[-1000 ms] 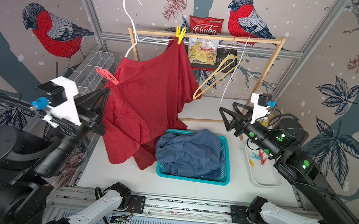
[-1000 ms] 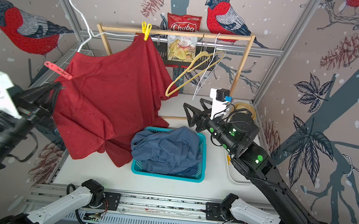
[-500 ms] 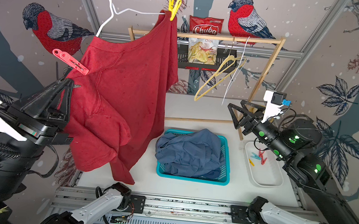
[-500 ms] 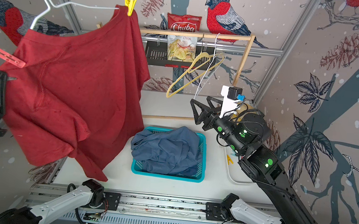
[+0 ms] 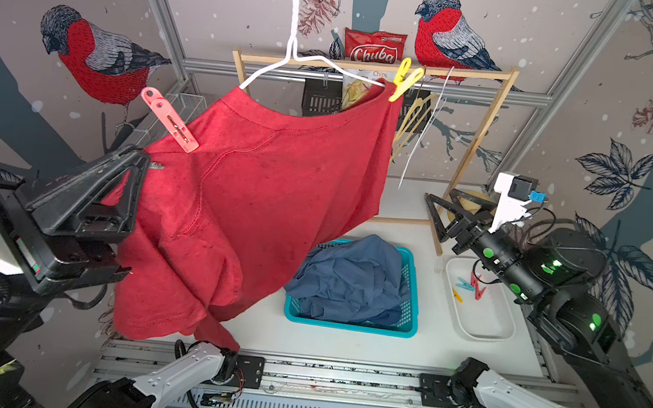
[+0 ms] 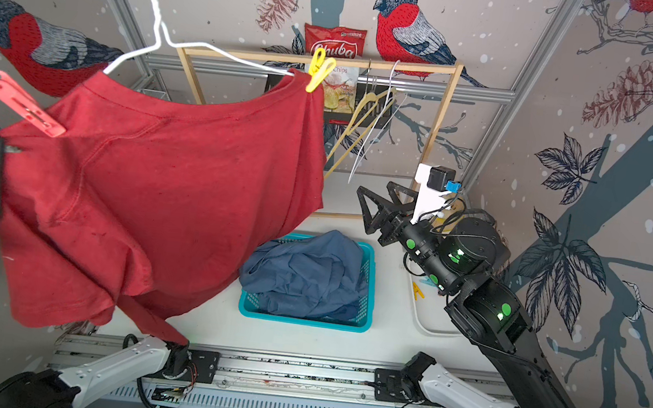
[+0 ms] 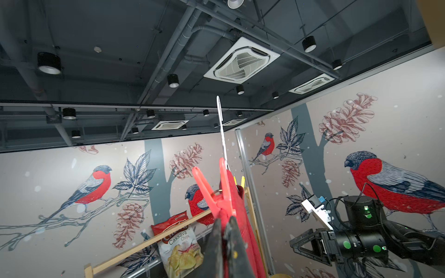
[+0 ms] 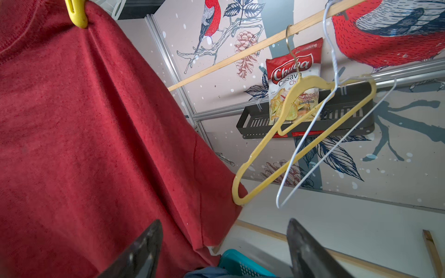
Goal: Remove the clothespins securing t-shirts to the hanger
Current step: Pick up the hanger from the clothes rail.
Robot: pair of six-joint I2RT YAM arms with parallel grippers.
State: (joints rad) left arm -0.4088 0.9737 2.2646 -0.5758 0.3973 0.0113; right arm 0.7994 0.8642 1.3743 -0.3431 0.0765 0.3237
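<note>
Red cloth t-shirt (image 5: 266,206) swung rightward — left claw (image 5: 139,160) clenched on its shoulder; right claw (image 5: 440,199) spread.

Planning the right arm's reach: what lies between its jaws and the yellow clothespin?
Right wrist view: only cloth of the red t-shirt; the empty hangers hang aside.

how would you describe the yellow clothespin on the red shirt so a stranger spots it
Find the red t-shirt on the white wire hanger. At its shoulder nearest the wooden rack sits the yellow clothespin. The pink-red clothespin, the shirt's only other one, is by the left gripper.
</note>
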